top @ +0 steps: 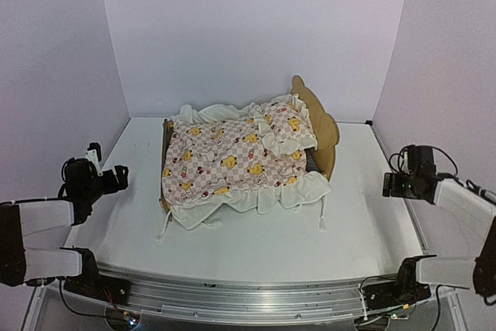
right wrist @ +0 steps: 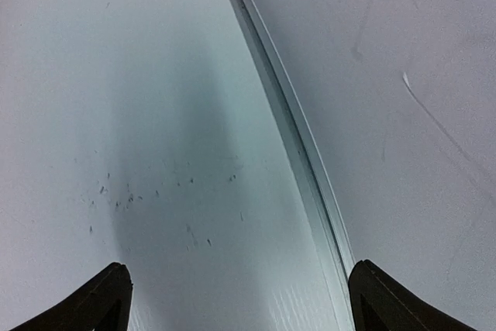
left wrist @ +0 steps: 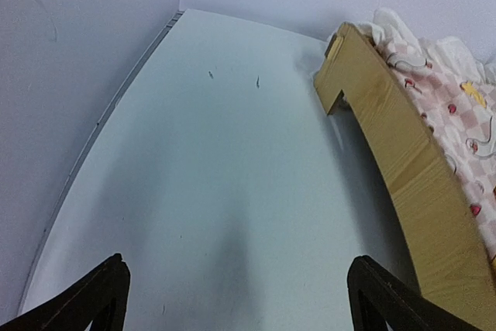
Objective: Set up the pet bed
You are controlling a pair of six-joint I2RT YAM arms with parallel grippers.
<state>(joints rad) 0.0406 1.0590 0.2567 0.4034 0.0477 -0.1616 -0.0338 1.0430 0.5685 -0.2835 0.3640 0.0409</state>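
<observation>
Wooden pet bed [left wrist: 407,168], headboard [top: 316,108] overhead only, pillow [top: 284,126] perhaps

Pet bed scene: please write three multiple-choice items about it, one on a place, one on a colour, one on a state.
1. In the top view, the headboard is at the bed frame's:
A) left end
B) right end
C) near edge

2. The ducks on the quilt are:
A) blue
B) green
C) yellow

3. The left gripper is:
A) open, empty
B) shut on the quilt
C) shut on the bed

Key:
1 B, the eared board rises at the right.
2 C, yellow prints on pink checks.
3 A, its jaws stand wide apart with nothing between them.
</observation>
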